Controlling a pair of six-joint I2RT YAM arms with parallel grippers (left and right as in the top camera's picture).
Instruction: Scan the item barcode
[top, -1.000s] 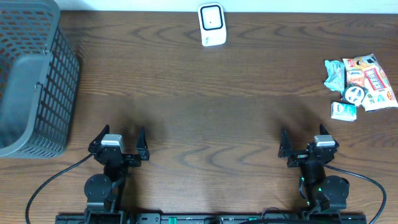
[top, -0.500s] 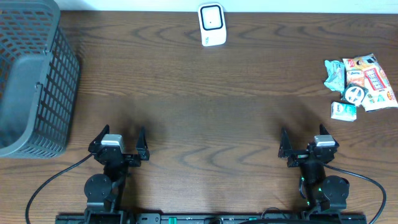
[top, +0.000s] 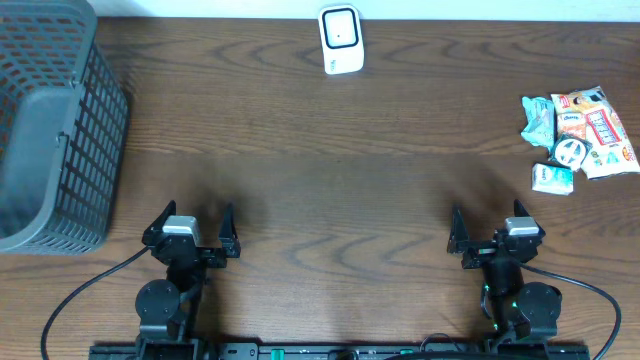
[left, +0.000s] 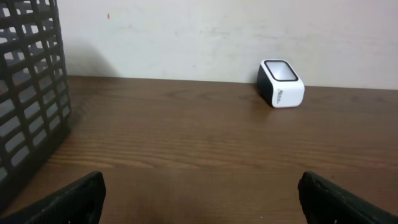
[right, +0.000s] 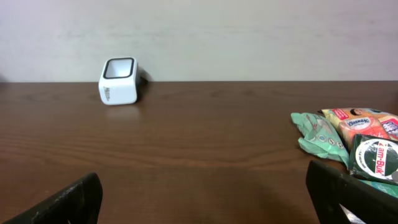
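A white barcode scanner with a dark window stands at the table's far edge, middle; it also shows in the left wrist view and the right wrist view. A small heap of snack packets lies at the far right, green and orange wrappers among them. My left gripper hovers near the front edge on the left, open, nothing between its fingers. My right gripper hovers near the front edge on the right, open and empty as well. Both are far from the scanner.
A dark grey mesh basket fills the far left corner, its wall close on the left gripper's left side. A pale wall runs behind the table's far edge.
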